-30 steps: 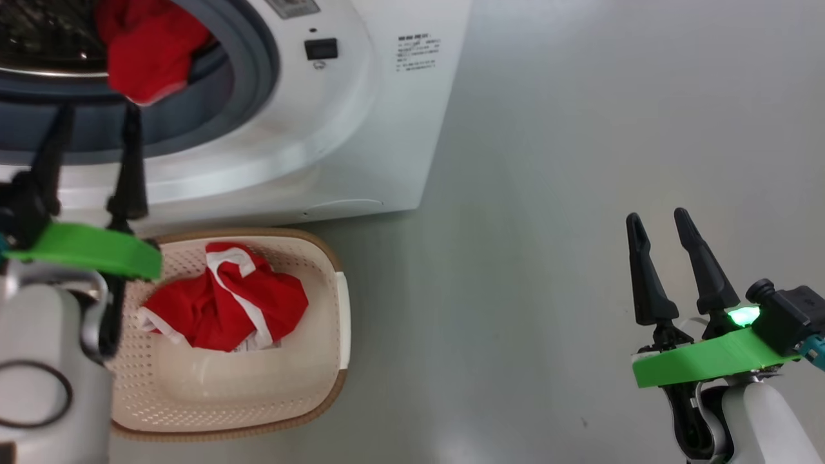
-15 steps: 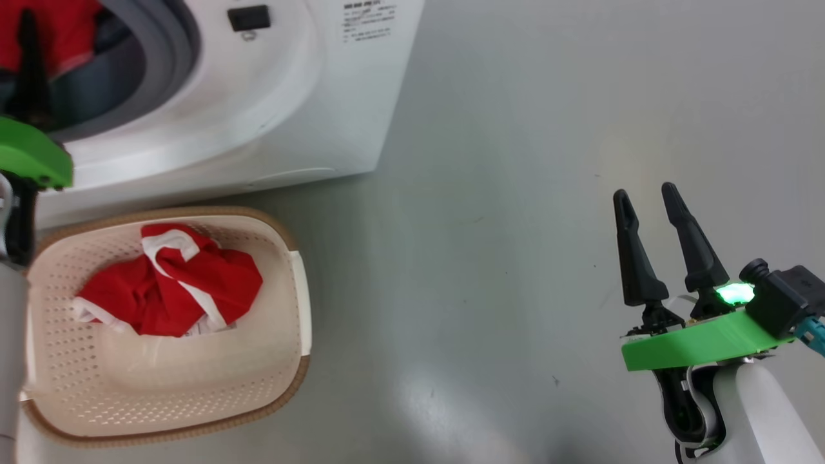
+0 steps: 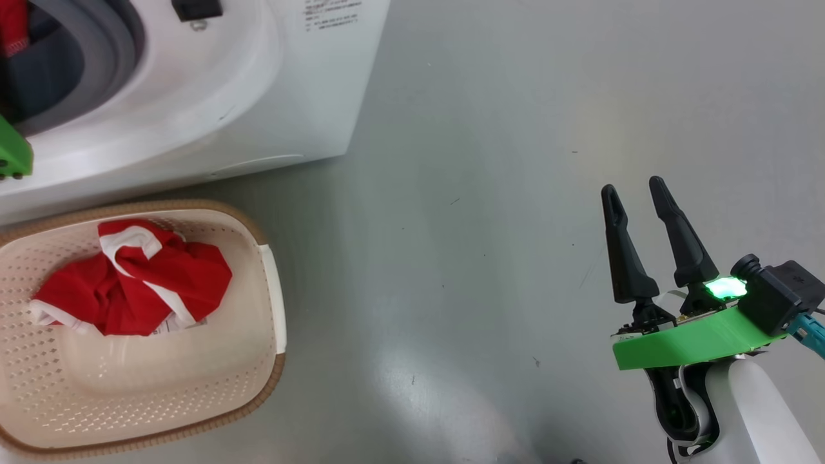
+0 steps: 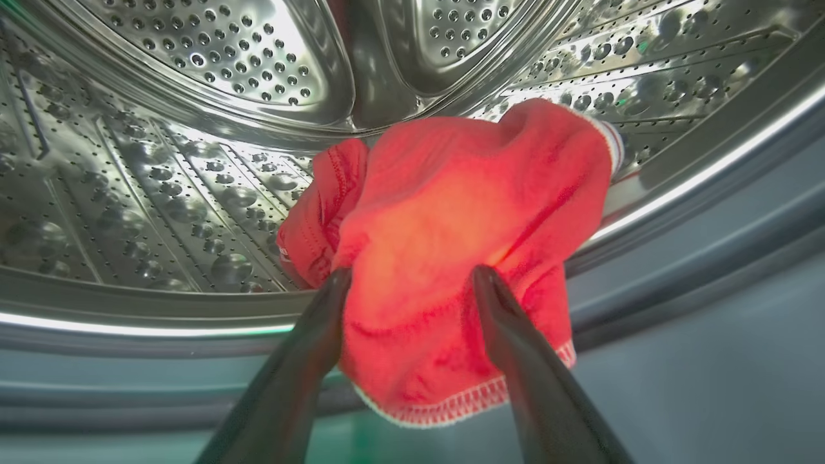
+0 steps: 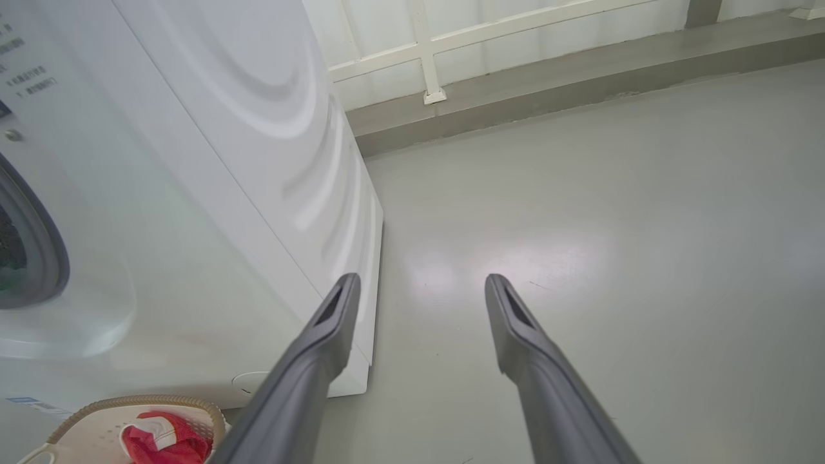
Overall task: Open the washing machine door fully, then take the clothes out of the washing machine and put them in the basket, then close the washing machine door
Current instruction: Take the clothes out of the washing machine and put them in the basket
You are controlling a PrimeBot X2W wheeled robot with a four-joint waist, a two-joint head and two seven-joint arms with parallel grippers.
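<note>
A red garment (image 4: 451, 193) with white trim hangs over the front lip of the washing machine's steel drum (image 4: 161, 193). My left gripper (image 4: 412, 274) is open, one finger on each side of the cloth. In the head view the white washing machine (image 3: 193, 96) fills the upper left, and a scrap of red cloth (image 3: 13, 26) shows in its opening. Another red garment (image 3: 142, 283) lies in the cream basket (image 3: 245, 222) on the floor before the machine. Far off at the lower right, my right gripper (image 3: 633, 187) hangs open and empty over bare floor. The washing machine door is out of view.
Grey floor (image 3: 483, 225) stretches to the right of the machine and basket. The right wrist view looks along the machine's white side panel (image 5: 258, 161) to a white railing and low kerb (image 5: 515, 64) at the back. The basket's rim (image 5: 129, 403) shows at the lower left of that view.
The head camera has swung right, sliding machine and basket toward the picture's left. My left gripper's fingers have left the head view at the drum opening. Both grippers stay open.
</note>
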